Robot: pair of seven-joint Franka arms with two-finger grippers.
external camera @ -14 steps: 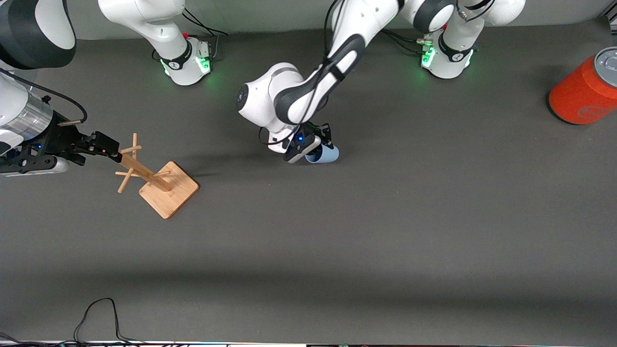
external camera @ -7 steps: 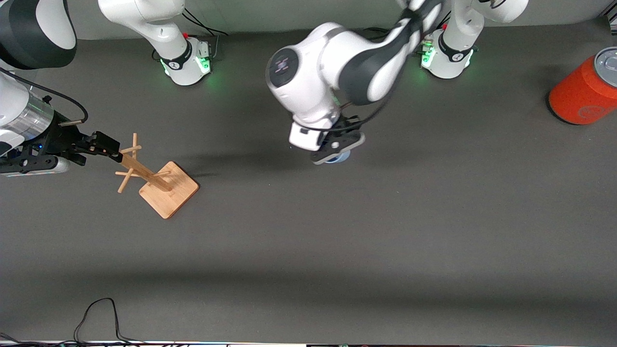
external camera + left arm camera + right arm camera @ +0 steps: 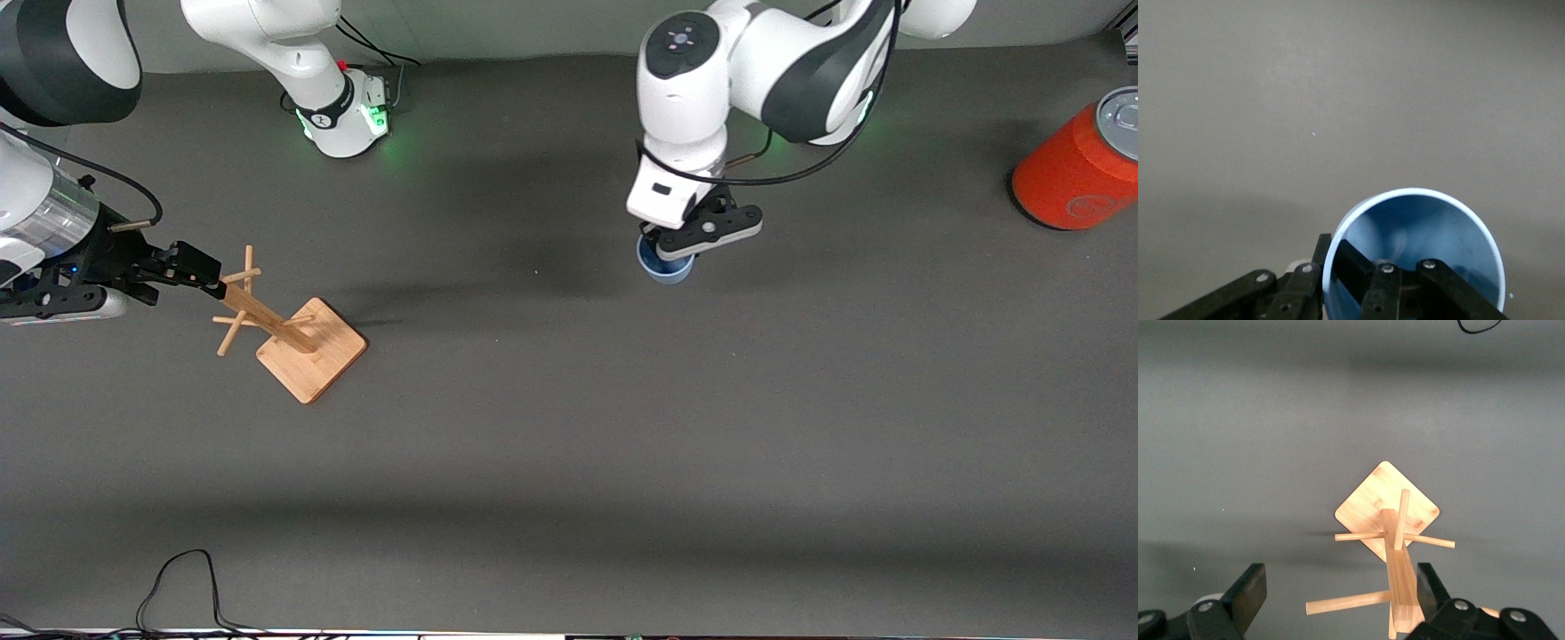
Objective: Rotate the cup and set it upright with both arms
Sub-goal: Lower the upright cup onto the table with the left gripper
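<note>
The light-blue cup (image 3: 665, 267) is held mouth up in my left gripper (image 3: 669, 253), near the middle of the table. In the left wrist view the cup (image 3: 1431, 227) opens toward the camera. My left gripper (image 3: 1335, 263) is shut on its rim wall, with one finger (image 3: 1355, 267) inside and the other outside. I cannot tell whether the cup touches the table. My right gripper (image 3: 200, 271) waits open at the right arm's end, at the top of a wooden peg stand (image 3: 307, 342). In the right wrist view my right gripper (image 3: 1341, 593) straddles the stand's post (image 3: 1401, 587), which lies close to one finger.
A large orange can with a grey lid (image 3: 1080, 169) stands at the left arm's end. A black cable (image 3: 178, 578) loops at the table edge nearest the front camera. The two arm bases (image 3: 342, 111) stand along the edge farthest from it.
My left arm has swung toward the left arm's end with the cup in its grip. The cup has turned from lying on its side to mouth up. The right arm has not moved.
</note>
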